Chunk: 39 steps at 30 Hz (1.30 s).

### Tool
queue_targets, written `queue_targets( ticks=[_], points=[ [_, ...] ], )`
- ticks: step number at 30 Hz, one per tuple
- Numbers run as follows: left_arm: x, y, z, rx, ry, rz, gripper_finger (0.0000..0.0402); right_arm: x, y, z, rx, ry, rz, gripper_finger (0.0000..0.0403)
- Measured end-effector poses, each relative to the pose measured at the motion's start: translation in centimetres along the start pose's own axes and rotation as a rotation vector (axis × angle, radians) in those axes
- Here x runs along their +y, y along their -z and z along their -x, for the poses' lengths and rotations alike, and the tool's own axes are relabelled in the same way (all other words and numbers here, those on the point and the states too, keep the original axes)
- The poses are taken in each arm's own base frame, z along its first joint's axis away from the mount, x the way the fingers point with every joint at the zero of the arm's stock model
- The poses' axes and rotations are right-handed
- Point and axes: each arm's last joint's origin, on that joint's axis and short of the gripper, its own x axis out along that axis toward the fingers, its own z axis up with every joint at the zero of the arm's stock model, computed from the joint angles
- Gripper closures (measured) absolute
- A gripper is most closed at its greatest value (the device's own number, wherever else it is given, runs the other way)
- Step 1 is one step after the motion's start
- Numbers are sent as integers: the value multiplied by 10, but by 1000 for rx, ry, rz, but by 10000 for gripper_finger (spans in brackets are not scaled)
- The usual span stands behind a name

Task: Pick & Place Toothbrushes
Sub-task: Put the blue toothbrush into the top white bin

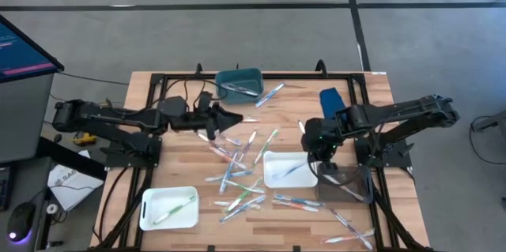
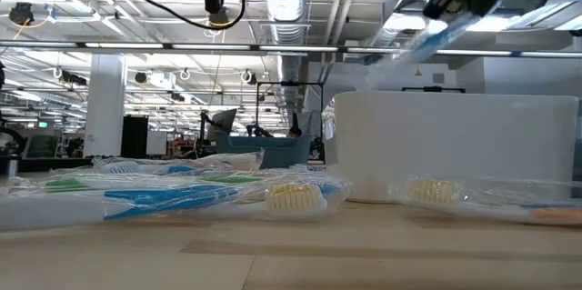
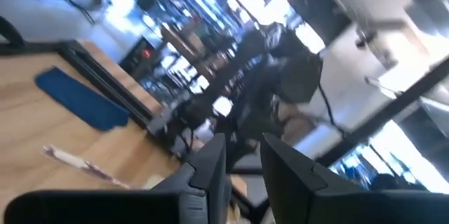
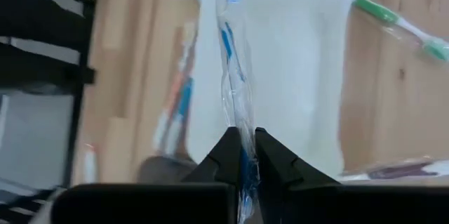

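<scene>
Step in hand: your right gripper [image 4: 242,155] has a wrapped blue toothbrush [image 4: 233,69] pinched at one end, hanging over the white tray [image 1: 277,174] near the table's middle. Looks like the placing stage.
Doing it well: lower until the free end sits inside the tray walls, then let go. The brush dangles long and its wrapper is slick, so descend straight and slow; a swing could land it across the rim.
Right arm pose: reaches in from the right side, wrist bent down, fingers pointing at the tray.
Right pincer: clenched on the toothbrush; the wrist view shows the wrapper squeezed between the two tips.
Left arm pose: stretched level across the back of the table, left gripper [image 1: 229,118] raised near the teal bin [image 1: 239,81].
Left pincer: a narrow gap between its fingers [image 3: 210,171]; whether anything sits in it, you cannot tell.
Task's things: loose toothbrushes [image 1: 237,165] scattered mid-table between the arms; one green brush lies in the front-left tray [image 1: 152,208].
</scene>
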Motion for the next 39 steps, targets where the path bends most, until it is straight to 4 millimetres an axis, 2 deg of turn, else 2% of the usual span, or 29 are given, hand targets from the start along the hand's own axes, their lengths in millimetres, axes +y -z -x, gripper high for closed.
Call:
queue_targets(
  ticks=[9, 16, 24, 32, 39],
  points=[
    [-19, 14, 5, -108, -72, 40, 317, -13, 13, -19, -8, 27, 152, 388],
    [-30, 24, 10, -159, -118, 51, 317, -22, 17, -32, -40, 31, 175, 388],
    [-31, 25, 10, -167, -125, 54, 317, -28, 28, -53, -70, -64, 151, 382],
    [-31, 25, 10, -168, -123, 55, 317, -29, 31, -56, -55, -46, 145, 356],
    [-32, 25, 10, -171, -120, 57, 317, -32, 31, -58, -29, 35, 135, 328]
  ],
)
